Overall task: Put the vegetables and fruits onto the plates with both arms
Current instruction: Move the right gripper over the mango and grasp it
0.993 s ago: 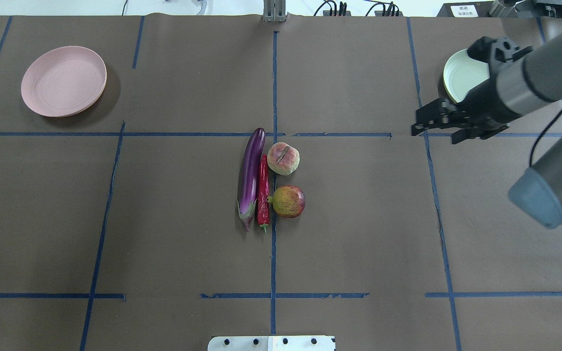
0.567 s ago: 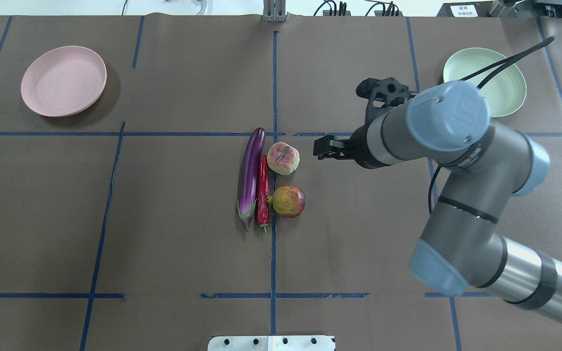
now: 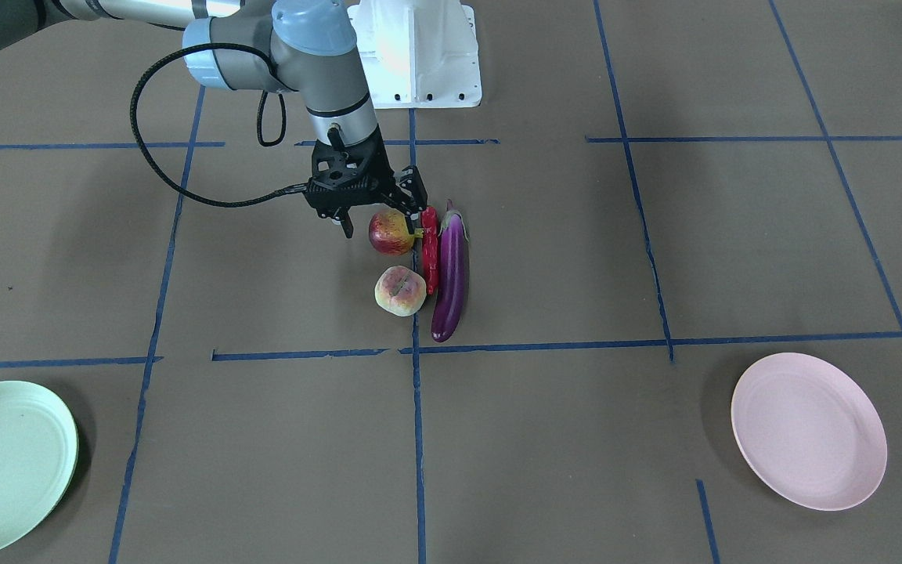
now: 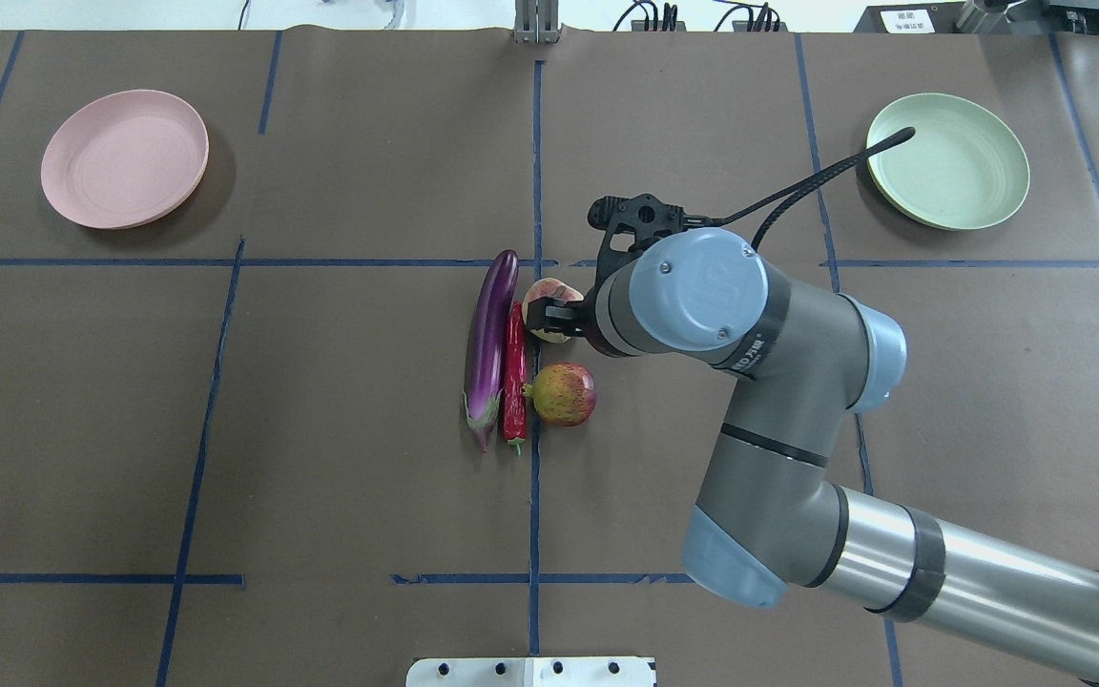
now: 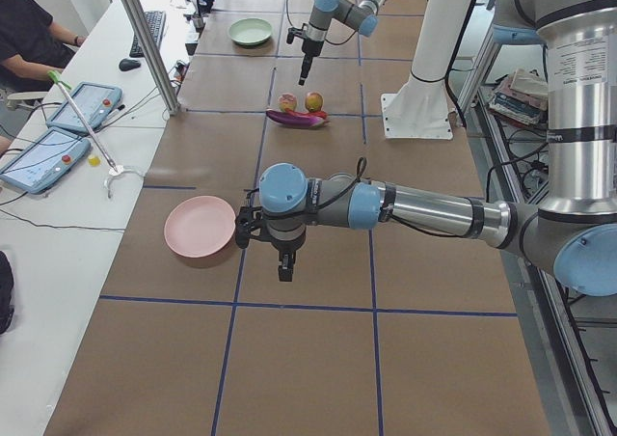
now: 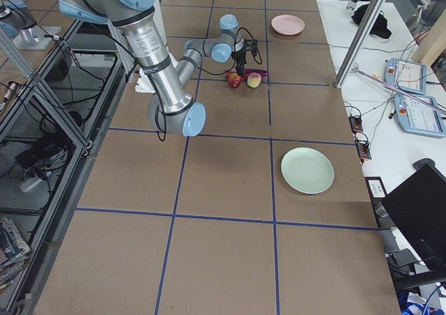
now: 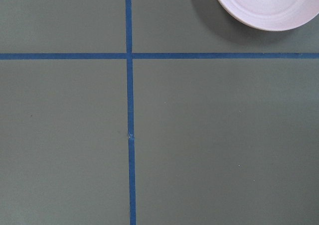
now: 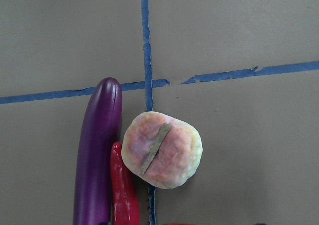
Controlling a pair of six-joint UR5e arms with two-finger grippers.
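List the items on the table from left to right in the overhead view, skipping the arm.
pink plate → eggplant → chili pepper → peach → pomegranate → green plate

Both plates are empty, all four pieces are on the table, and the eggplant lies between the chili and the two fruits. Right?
No: the chili lies between the eggplant and the fruits, peach and pomegranate, as the exterior front-facing view shows. The rest holds.

Grey-silver right arm and left arm bear light blue joint caps, black cables.
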